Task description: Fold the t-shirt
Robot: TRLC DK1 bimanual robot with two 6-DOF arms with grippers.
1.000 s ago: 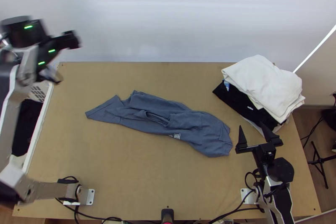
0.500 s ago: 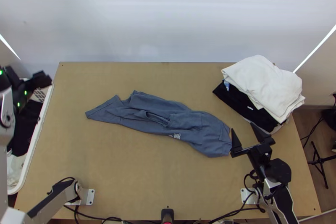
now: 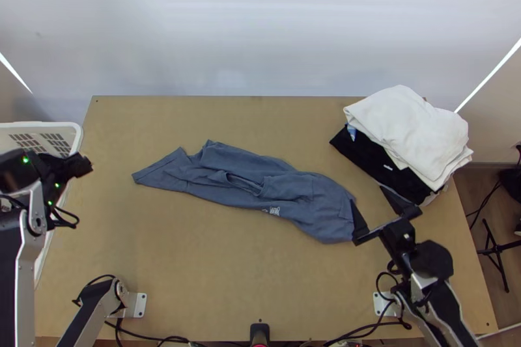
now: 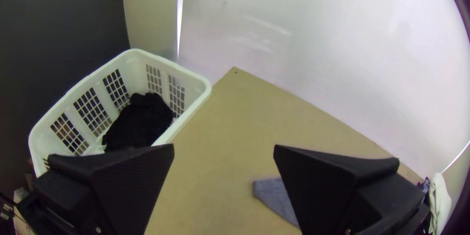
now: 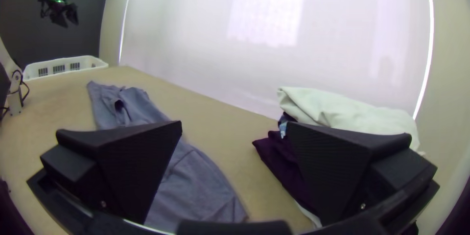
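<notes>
Swinging down the top view's left side, the left pincer [image 4: 223,147] had come to a spot beside the white basket [image 3: 39,125], spread wide with nothing held. Dark clothing [image 4: 139,122] lay inside the basket. Across the middle of the bench [image 3: 195,269], the blue-grey t-shirt [image 3: 312,200] had not shifted; it lay in a long, bunched, creased strip, so spreading probably had to come before any real fold. The right pincer [image 3: 368,196], also open and empty, had edged leftward until one finger overlapped the shirt's right end; whether it touched, I couldn't tell. That looked like lining up for a grasp. Farther right sat the piled white cloth [image 3: 407,132] and black cloth [image 3: 365,158].
</notes>
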